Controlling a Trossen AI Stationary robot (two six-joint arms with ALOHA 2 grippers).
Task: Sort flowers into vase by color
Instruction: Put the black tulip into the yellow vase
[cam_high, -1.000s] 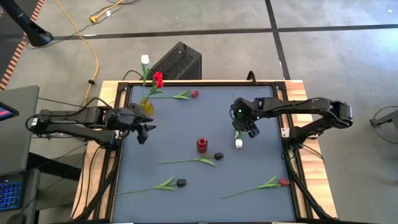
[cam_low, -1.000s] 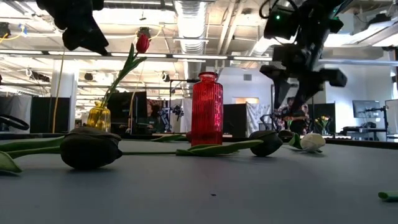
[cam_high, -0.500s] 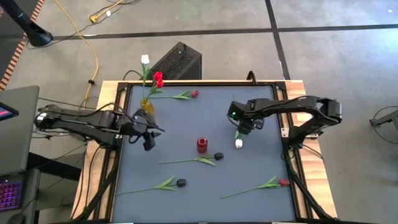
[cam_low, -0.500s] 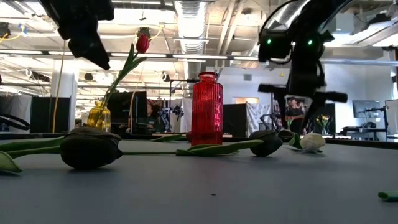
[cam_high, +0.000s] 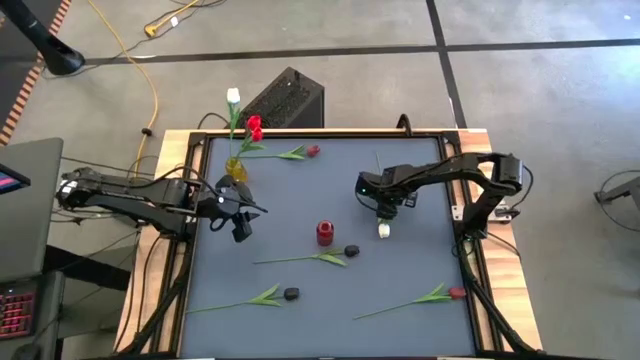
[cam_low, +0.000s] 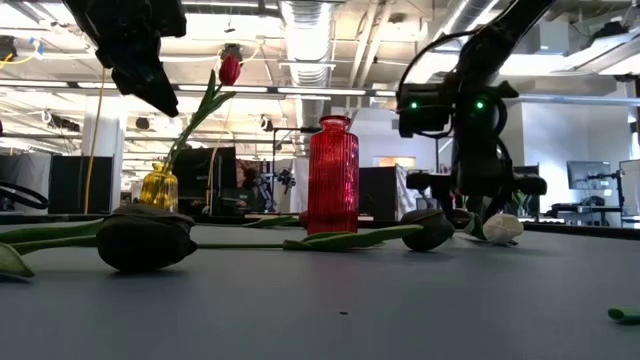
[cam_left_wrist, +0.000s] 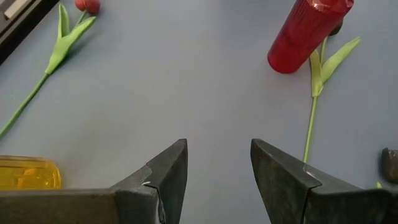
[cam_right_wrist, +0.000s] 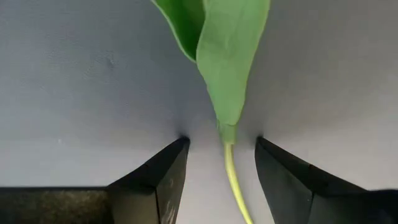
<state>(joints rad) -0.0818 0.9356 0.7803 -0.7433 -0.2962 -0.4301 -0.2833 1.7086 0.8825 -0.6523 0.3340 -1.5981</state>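
Grey floor (cam_high: 520, 100) (yellow cable (cam_high: 150, 85))

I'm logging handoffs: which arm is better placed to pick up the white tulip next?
The right. Its hand is down at the table with open fingers on either side of the white tulip's stem. The left hand is open too, but hovers near the yellow vase, across the table.

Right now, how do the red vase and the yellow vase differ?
The red vase stands empty near the table's middle; the yellow vase stands near the far left edge and holds a white and two red tulips. In the low view the red vase looks tall, ribbed and opaque, while the yellow vase looks squat and translucent. Both are upright, and neither gripper touches them.
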